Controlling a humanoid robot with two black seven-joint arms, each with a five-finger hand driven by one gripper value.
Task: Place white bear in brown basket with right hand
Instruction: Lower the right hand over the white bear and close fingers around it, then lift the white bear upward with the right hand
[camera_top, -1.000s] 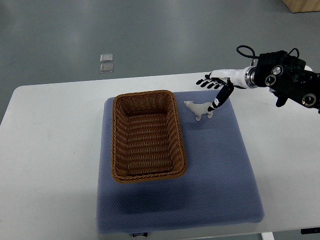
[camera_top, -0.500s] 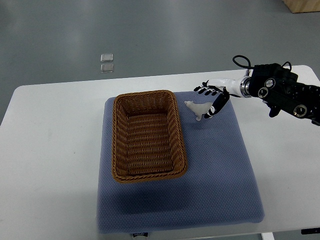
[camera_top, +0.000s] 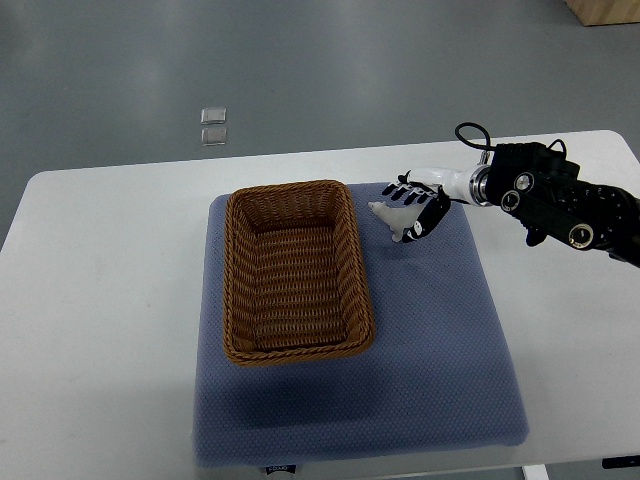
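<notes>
Right hand (camera_top: 418, 205) closes fingers on white bear (camera_top: 392, 218) on blue mat (camera_top: 430, 340) beside brown basket (camera_top: 295, 270), nr tabletop's (camera_top: 100, 300) far edge.

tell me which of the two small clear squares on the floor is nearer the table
The lower clear square, which lies closer to the white table edge; the other square sits just beyond it, farther up the grey floor.

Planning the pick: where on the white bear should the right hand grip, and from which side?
Grip the white bear across its body, coming from the right, where the right hand already is. Its head points left toward the brown basket, leaving the front half exposed.
</notes>
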